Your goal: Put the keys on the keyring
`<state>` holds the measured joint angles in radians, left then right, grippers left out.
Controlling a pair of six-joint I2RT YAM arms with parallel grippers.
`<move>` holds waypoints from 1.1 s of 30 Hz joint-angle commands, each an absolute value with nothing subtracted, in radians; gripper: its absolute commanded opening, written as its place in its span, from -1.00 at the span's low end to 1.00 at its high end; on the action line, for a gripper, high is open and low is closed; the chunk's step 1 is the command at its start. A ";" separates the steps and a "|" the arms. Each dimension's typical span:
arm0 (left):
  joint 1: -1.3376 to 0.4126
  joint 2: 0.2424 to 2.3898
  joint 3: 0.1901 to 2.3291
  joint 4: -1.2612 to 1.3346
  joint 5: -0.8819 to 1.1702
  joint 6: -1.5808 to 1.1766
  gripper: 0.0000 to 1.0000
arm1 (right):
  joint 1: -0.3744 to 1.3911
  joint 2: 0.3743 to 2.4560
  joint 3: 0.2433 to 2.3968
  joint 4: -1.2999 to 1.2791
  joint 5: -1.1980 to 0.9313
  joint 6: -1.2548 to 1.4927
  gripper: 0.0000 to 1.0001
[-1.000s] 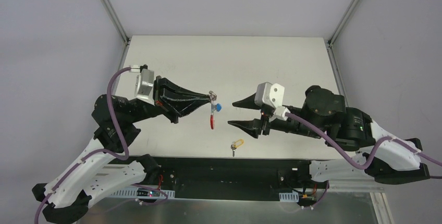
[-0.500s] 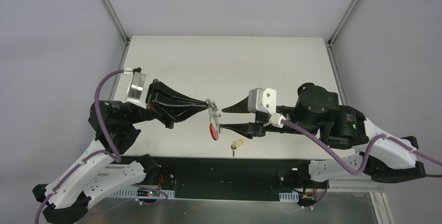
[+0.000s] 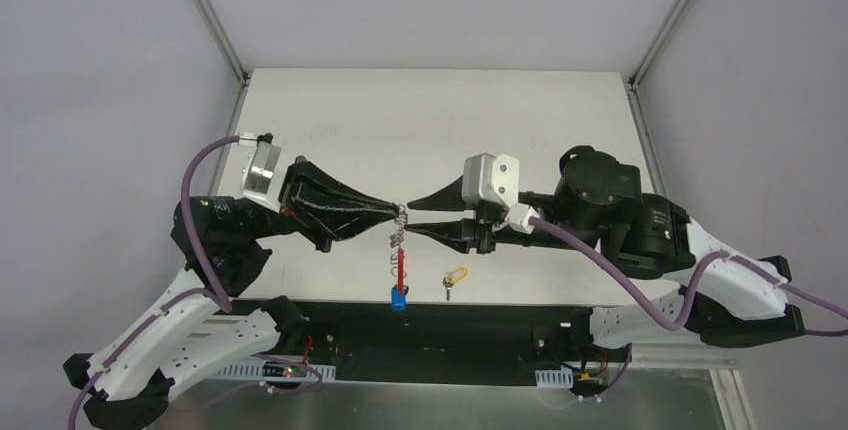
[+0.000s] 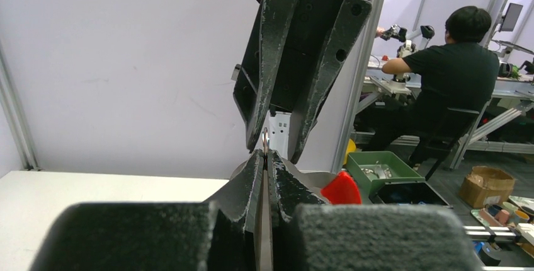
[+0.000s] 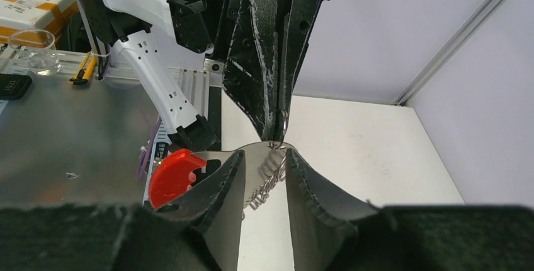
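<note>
White bench (image 3: 500, 120) inside a plain white-walled cell. Left claw (image 3: 394, 213) is clamped tight on the keyring (image 3: 398, 236), holding it in the air above the bench. Right claw (image 3: 411, 218) stands narrow, jaws apart either side of the keyring's chain, no grip evident. The yellow-headed key (image 3: 455, 278) lies on the bench beside the keyring's hanging blue tag (image 3: 399, 297), untouched. Threading not begun; key pickup outstanding.

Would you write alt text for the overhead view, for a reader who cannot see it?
The left tool pinches a keyring above a white table, red-ended metal piece and blue tag hanging, while the right tool, jaws apart, meets it tip to tip. A yellow-headed key lies on the table.
</note>
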<state>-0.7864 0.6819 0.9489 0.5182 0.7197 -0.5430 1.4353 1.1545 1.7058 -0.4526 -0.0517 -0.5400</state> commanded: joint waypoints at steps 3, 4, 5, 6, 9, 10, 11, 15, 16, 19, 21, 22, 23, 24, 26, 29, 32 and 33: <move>-0.794 0.660 0.951 0.607 0.746 -0.566 -1.00 | 1.427 1.173 1.759 -0.408 -0.087 -0.527 -0.44; -0.794 0.659 0.950 0.607 0.746 -0.565 -1.00 | 1.425 1.174 1.759 -0.407 -0.087 -0.527 -0.45; -0.794 0.660 0.950 0.607 0.746 -0.565 -1.00 | 1.424 1.175 1.761 -0.407 -0.089 -0.524 -0.45; -0.794 0.658 0.951 0.607 0.748 -0.565 -1.00 | 1.424 1.176 1.762 -0.404 -0.091 -0.522 -0.46; -0.794 0.658 0.950 0.607 0.752 -0.564 -1.00 | 1.421 1.181 1.765 -0.400 -0.100 -0.517 -0.50; -0.794 0.656 0.951 0.607 0.752 -0.564 -1.00 | 1.421 1.181 1.766 -0.399 -0.104 -0.516 -0.51; -0.794 0.655 0.949 0.607 0.752 -0.563 -1.00 | 1.420 1.181 1.766 -0.398 -0.106 -0.515 -0.54; -0.794 0.656 0.946 0.607 0.751 -0.563 -1.00 | 1.413 1.184 1.767 -0.391 -0.112 -0.506 -0.57; -0.794 0.657 0.945 0.607 0.752 -0.563 -1.00 | 1.413 1.186 1.768 -0.391 -0.114 -0.504 -0.57; -0.793 0.656 0.945 0.607 0.753 -0.562 -1.00 | 1.410 1.189 1.771 -0.393 -0.113 -0.502 -0.59; -0.794 0.656 0.945 0.607 0.754 -0.563 -1.00 | 1.407 1.190 1.771 -0.393 -0.115 -0.499 -0.61; -0.793 0.656 0.944 0.607 0.753 -0.563 -1.00 | 1.407 1.192 1.771 -0.393 -0.116 -0.498 -0.64; -0.794 0.656 0.944 0.609 0.752 -0.564 -1.00 | 1.405 1.193 1.772 -0.393 -0.117 -0.497 -0.69; -0.794 0.656 0.943 0.610 0.751 -0.564 -1.00 | 1.404 1.195 1.772 -0.393 -0.117 -0.496 -0.75; -0.794 0.657 0.944 0.612 0.752 -0.565 -1.00 | 1.399 1.196 1.773 -0.393 -0.119 -0.492 -0.92; -0.794 0.658 0.944 0.614 0.755 -0.565 -1.00 | 1.395 1.200 1.779 -0.404 -0.118 -0.484 -1.00; -0.794 0.659 0.945 0.614 0.759 -0.562 -1.00 | 1.393 1.195 1.778 -0.413 -0.120 -0.470 -1.00; -0.794 0.660 0.947 0.614 0.766 -0.562 -1.00 | 1.391 1.194 1.776 -0.413 -0.120 -0.461 -1.00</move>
